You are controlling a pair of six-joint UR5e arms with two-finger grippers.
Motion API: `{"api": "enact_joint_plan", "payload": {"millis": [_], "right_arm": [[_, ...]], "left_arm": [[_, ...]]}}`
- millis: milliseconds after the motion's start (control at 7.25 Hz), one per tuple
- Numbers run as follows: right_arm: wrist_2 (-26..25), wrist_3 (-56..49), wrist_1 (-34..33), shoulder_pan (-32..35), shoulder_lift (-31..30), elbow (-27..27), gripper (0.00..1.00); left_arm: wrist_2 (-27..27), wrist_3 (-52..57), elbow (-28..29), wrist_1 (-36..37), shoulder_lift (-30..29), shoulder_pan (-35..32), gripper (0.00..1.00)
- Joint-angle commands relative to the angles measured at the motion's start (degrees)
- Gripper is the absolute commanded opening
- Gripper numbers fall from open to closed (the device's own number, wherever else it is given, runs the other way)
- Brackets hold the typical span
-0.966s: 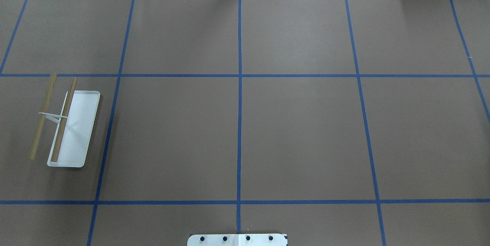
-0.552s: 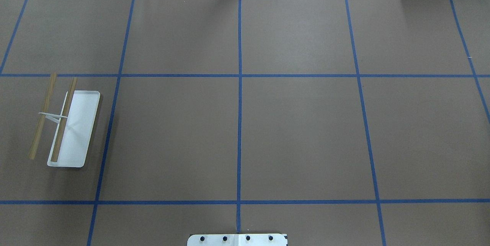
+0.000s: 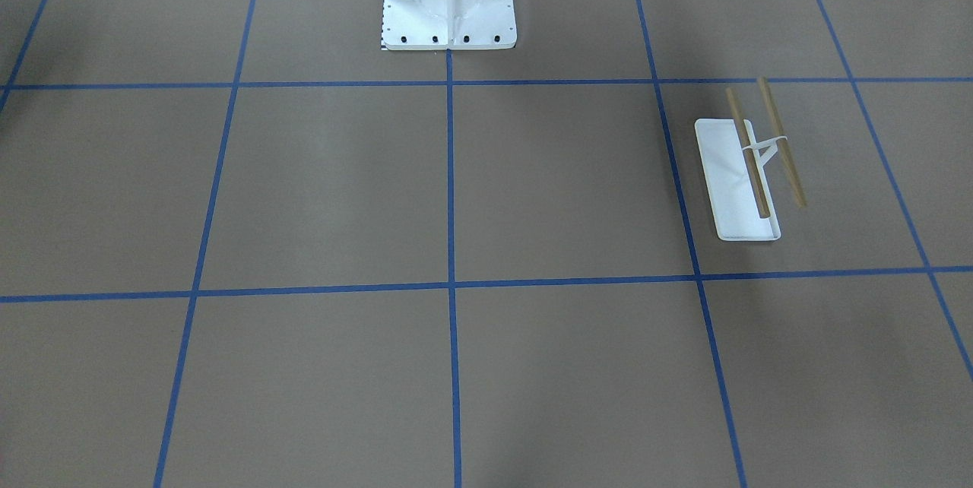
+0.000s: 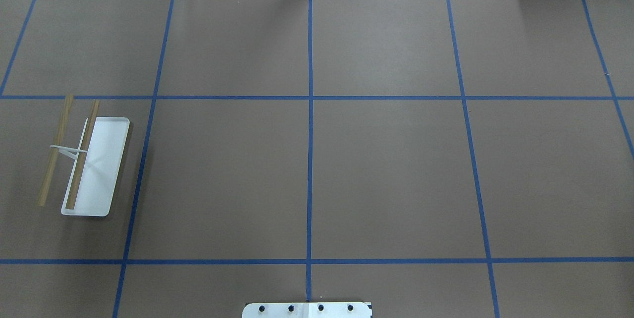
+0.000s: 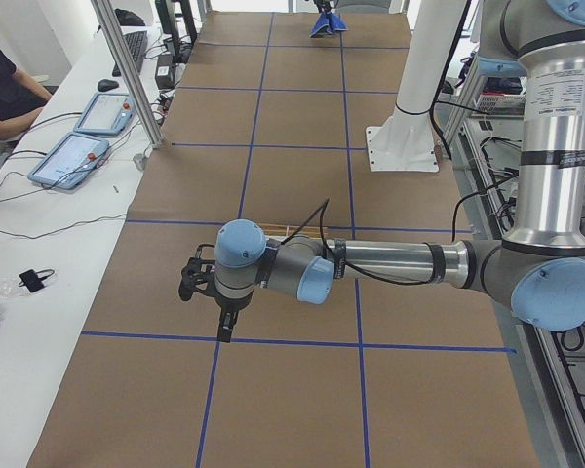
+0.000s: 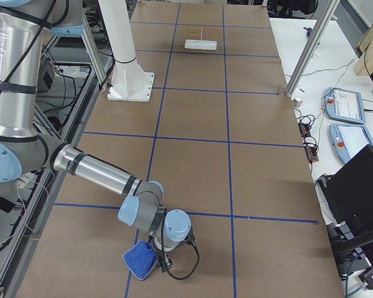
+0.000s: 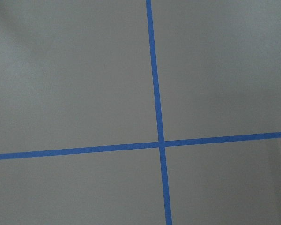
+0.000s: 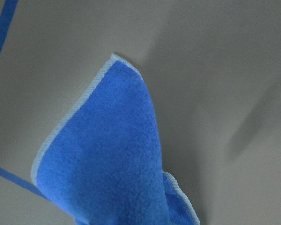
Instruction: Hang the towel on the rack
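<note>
Royal-blue fleece with pale grey edging: found the towel (image 6: 140,261) at the end of the table (image 4: 386,174) on the robot's right, bunched just beside and under the right gripper (image 6: 163,264), outside both central views. Saw one corner rising toward the right wrist camera, with a shadow on the brown paper beside it. Could not tell from the side views whether the right gripper's fingers were spread, pressed together or pinching cloth.

Found the rack (image 4: 101,159) at the opposite end, on the robot's left, upright on its white tray and well apart from the towel, with nearly the whole table between them. Noted its two tan rods (image 4: 82,154) lying parallel, long axis running away from the robot with a slight slant, so crosswise to the line from towel to rack.

Saw the left gripper (image 5: 222,327) hanging over a crossing of blue tape, near the rack and far nearer to it than the right one. Saw its fingers spread wide open.

Judged the towel to be the right arm's to lift and the rack the left arm's to reach. Judged a carry leftward along the table necessary, probably with a hand-over.
</note>
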Motion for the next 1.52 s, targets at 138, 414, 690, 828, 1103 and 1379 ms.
{"api": "enact_joint_plan", "payload": {"millis": [138,414,690,828,1103,1379], "right_arm": [[0.4,-0.1,7.2,-0.1,-0.6,-0.1,0.00],[4.1,0.3,11.5,0.1,-1.0,2.4,0.00],[4.7,0.7,10.7,2.0,0.8,6.5,0.00],[5.0,0.7,9.2,4.0,3.4,8.3,0.00],[6.8,0.7,-10.5,5.0,12.7,19.4,0.00],[10.5,2.8,-17.0,2.2,17.8,25.2,0.00]], "left_arm": [[0.0,0.1,0.3,-1.1,0.1,0.0,0.98],[0.0,0.0,0.2,-1.2,0.1,0.0,0.98],[-1.0,-0.1,0.0,-1.2,-0.1,0.0,0.98],[-3.8,-0.2,0.0,-0.9,-0.9,0.0,0.98],[-9.5,-8.0,-1.0,-1.1,-3.1,0.0,0.98],[-9.4,-18.0,-1.1,-1.2,-8.7,4.5,0.98]]}}
